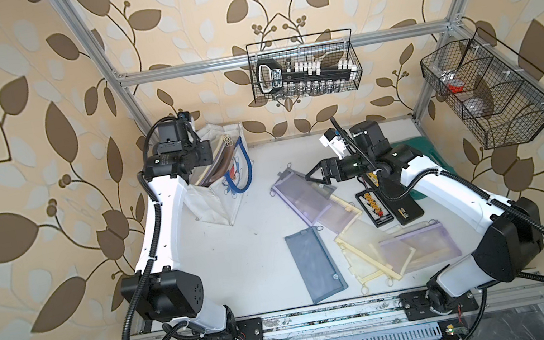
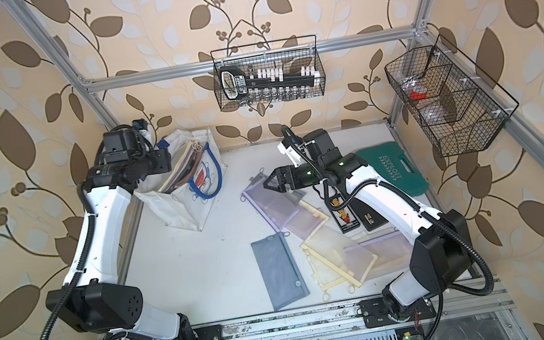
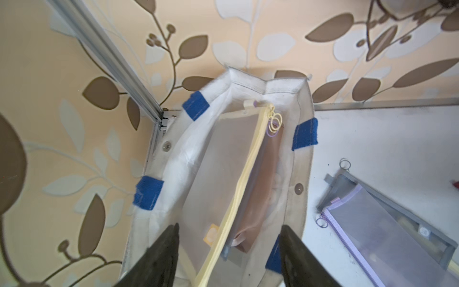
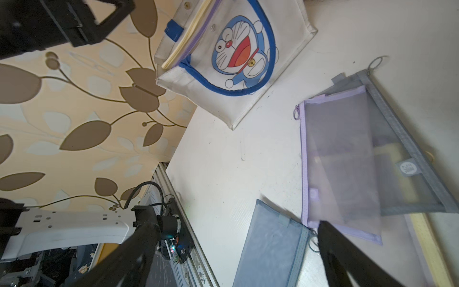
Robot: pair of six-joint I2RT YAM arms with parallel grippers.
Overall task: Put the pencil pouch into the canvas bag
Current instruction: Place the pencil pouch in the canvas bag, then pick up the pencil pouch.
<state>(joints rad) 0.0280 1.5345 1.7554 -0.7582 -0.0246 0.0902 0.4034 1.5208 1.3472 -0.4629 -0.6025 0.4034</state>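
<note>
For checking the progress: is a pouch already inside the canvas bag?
Yes, the left wrist view shows a yellow-zipped pouch inside the open canvas bag.

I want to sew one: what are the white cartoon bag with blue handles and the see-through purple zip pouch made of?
White cartoon bag: looks like matte woven cloth, stitched seams, soft folds. Purple zip pouch: probably fine mesh; grey pouch beneath shows through.

One canvas bag (image 1: 210, 204), two wire baskets (image 1: 296, 38), one teal case (image 2: 395, 168) (pouches (image 1: 316, 269) overlap).
</note>
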